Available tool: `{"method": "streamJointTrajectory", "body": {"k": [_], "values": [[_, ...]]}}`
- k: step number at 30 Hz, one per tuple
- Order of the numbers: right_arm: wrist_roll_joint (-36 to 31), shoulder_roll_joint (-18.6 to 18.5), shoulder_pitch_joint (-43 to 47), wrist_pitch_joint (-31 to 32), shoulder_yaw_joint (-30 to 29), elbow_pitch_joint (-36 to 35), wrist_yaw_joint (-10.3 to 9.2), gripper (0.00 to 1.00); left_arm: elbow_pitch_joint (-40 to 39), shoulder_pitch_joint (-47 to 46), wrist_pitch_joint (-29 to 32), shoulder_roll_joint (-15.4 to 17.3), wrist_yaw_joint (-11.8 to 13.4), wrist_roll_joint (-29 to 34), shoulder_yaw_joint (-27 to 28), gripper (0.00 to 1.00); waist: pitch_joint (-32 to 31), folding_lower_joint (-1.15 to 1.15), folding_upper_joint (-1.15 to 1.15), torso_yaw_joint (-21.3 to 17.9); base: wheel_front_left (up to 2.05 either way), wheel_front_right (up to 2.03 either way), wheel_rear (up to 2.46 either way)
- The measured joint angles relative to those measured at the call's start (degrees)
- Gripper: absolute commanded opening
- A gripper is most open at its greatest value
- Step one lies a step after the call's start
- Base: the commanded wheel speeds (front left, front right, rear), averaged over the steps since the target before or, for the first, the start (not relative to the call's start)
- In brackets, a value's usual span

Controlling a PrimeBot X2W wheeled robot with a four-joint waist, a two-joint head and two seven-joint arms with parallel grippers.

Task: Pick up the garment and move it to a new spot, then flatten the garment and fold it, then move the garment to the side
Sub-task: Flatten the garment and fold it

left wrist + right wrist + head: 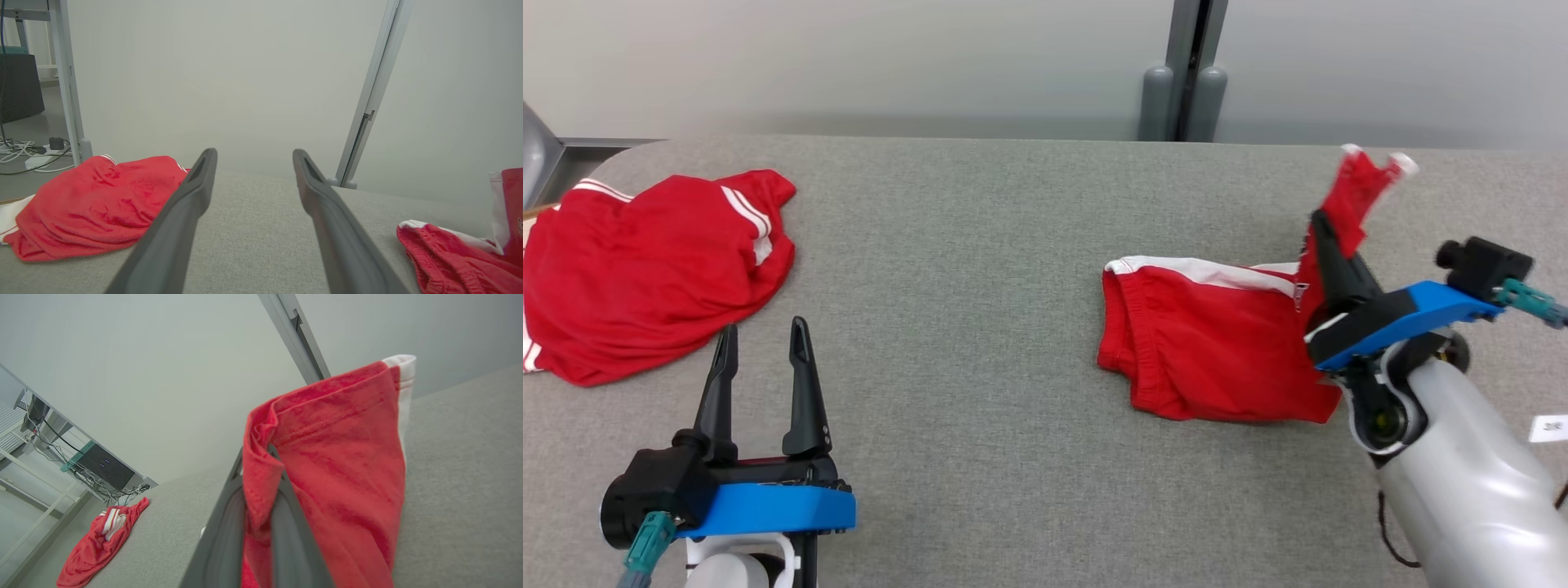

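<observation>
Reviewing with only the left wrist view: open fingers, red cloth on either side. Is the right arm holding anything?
Observer: Yes, the right gripper is shut on a corner of the red shorts.
Operator: Are they off the table?
Observer: Only that corner is raised; the rest lies on the grey table.
Operator: Does the left gripper touch the other red garment?
Observer: No, it stands beside that garment, apart from it.
</observation>
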Motion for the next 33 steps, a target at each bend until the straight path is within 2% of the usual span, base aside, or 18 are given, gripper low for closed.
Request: {"method": "streamJointTrajectory", "body": {"k": [8, 13, 16, 23, 27, 28, 29, 33], "values": [[-4.6, 4.1, -0.5, 1.0, 7.1, -1.9, 0.00, 0.00, -0.2, 0.5, 0.0, 0.0, 0.4, -0.7, -0.4, 1.00, -0.4, 0.00, 0.00, 1.7, 0.00, 0.00, 0.00], [-7.9, 4.0, 2.7, 1.0, 12.5, -4.5, 0.00, 0.00, -0.4, 0.5, 0.0, 0.0, 0.7, -1.1, -0.5, 1.00, 0.2, 0.00, 0.00, 2.6, 0.00, 0.00, 0.00], [-9.7, 2.6, 4.9, 0.8, 14.9, -6.2, 0.00, 0.00, -0.5, 0.5, 0.0, 0.0, 0.7, -1.4, -0.4, 1.00, 0.5, 0.00, 0.00, 2.8, 0.00, 0.00, 0.00], [-10.3, 1.6, 8.6, 0.9, 17.1, -7.4, 0.00, 0.00, -0.6, 0.5, 0.0, 0.0, 0.9, -1.5, -0.3, 1.00, 1.0, 0.00, 0.00, 2.6, 0.00, 0.00, 0.00], [-10.6, 2.6, 9.4, 0.8, 18.0, -6.4, 0.00, 0.02, -0.6, 0.4, 0.0, 0.0, 1.1, -1.7, -0.4, 1.00, 0.8, 0.00, 0.00, 2.5, 0.00, 0.00, 0.00], [-11.4, 2.8, 9.5, 0.6, 18.5, -6.0, 0.00, 0.47, -0.6, 0.4, 0.0, 0.0, 1.1, -1.7, -0.5, 1.00, 0.7, 0.00, 0.00, 2.4, 0.00, 0.00, 0.00], [-12.2, 3.0, 9.5, 0.2, 19.0, -5.9, 0.00, 1.00, -0.6, 0.4, 0.0, 0.0, 1.1, -1.7, -0.6, 1.00, 0.7, 0.00, 0.00, 2.4, 0.00, 0.00, 0.00], [-13.5, 4.1, 9.5, -0.6, 19.9, -5.7, 0.00, 1.00, -0.5, 0.4, 0.0, 0.0, 1.1, -1.6, -0.9, 1.00, 0.4, 0.00, 0.00, 2.1, 0.00, 0.00, 0.00]]}}
